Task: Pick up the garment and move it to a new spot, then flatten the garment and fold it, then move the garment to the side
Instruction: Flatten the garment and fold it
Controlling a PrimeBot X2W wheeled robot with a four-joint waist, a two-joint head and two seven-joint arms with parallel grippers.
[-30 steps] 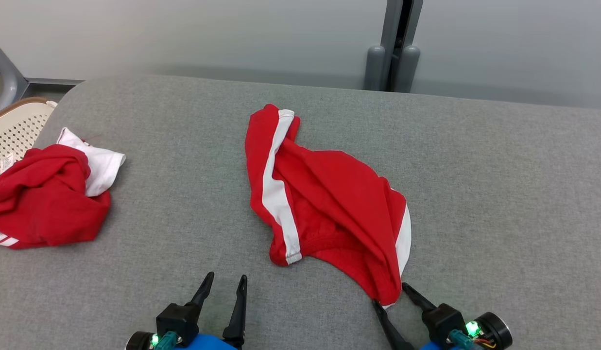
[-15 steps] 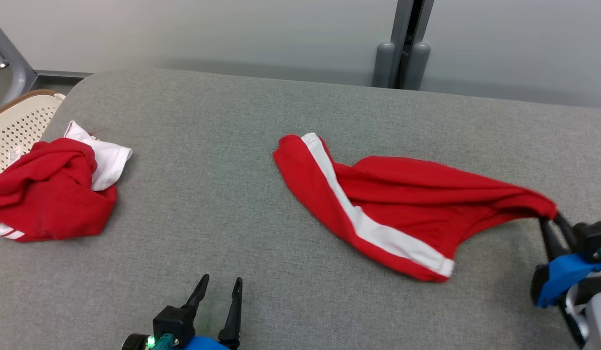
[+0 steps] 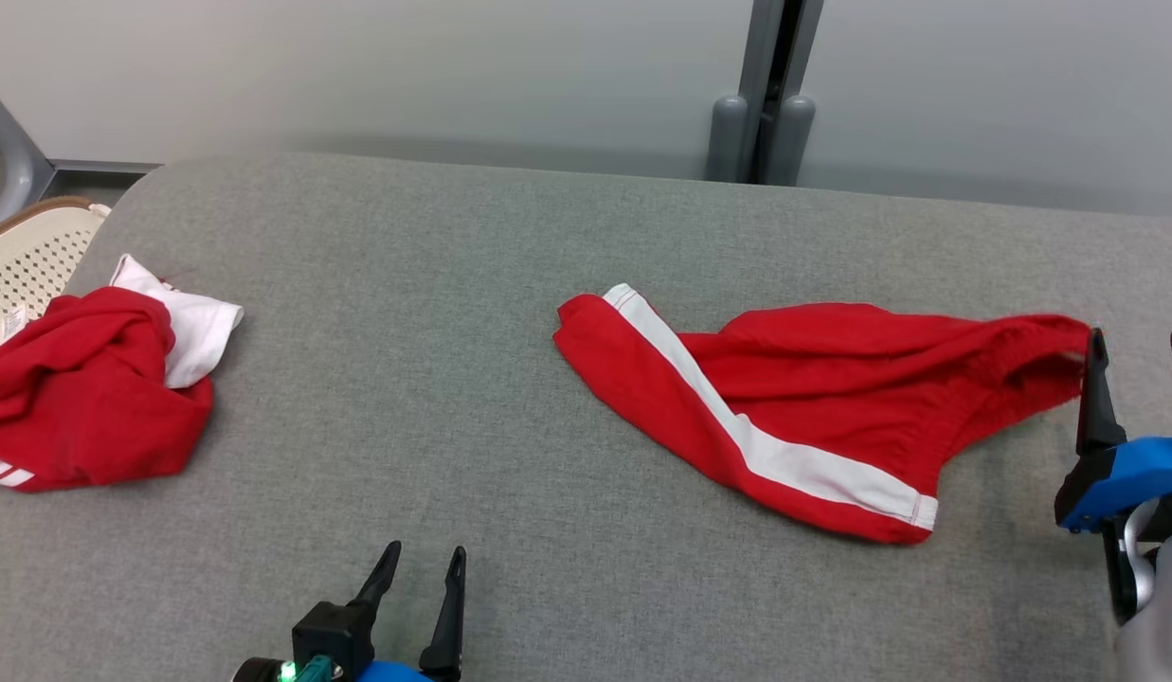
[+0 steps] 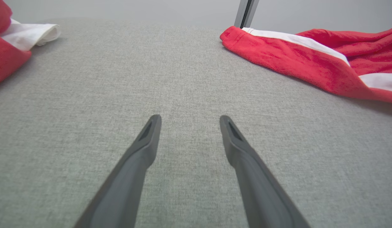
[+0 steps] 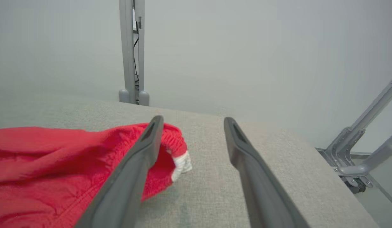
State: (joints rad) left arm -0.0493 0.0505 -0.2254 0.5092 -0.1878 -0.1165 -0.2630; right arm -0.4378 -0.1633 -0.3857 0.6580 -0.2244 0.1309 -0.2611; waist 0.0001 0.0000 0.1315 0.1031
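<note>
The garment (image 3: 813,417), red shorts with a white side stripe, lies stretched across the right half of the grey table (image 3: 472,313). Its waistband end reaches my right gripper (image 3: 1140,346), which stands open at the right edge with nothing between its fingers. In the right wrist view the garment's (image 5: 72,161) bunched end lies just behind the left finger (image 5: 142,152) of the right gripper (image 5: 191,122). My left gripper (image 3: 423,561) is open near the front edge. The left wrist view has the left gripper (image 4: 189,119) low over bare cloth, the garment (image 4: 313,63) at the upper right.
A second red and white garment (image 3: 93,379) lies crumpled at the table's left edge, and it also pokes into the left wrist view (image 4: 12,41). A cream perforated basket (image 3: 31,256) stands beyond that edge. A grey post (image 3: 761,104) rises behind the table.
My right gripper shut on the garment's near end, dragged it to the right so the shorts stretched out, then opened and let it drop. The left gripper stayed put. The camera shifted a little.
</note>
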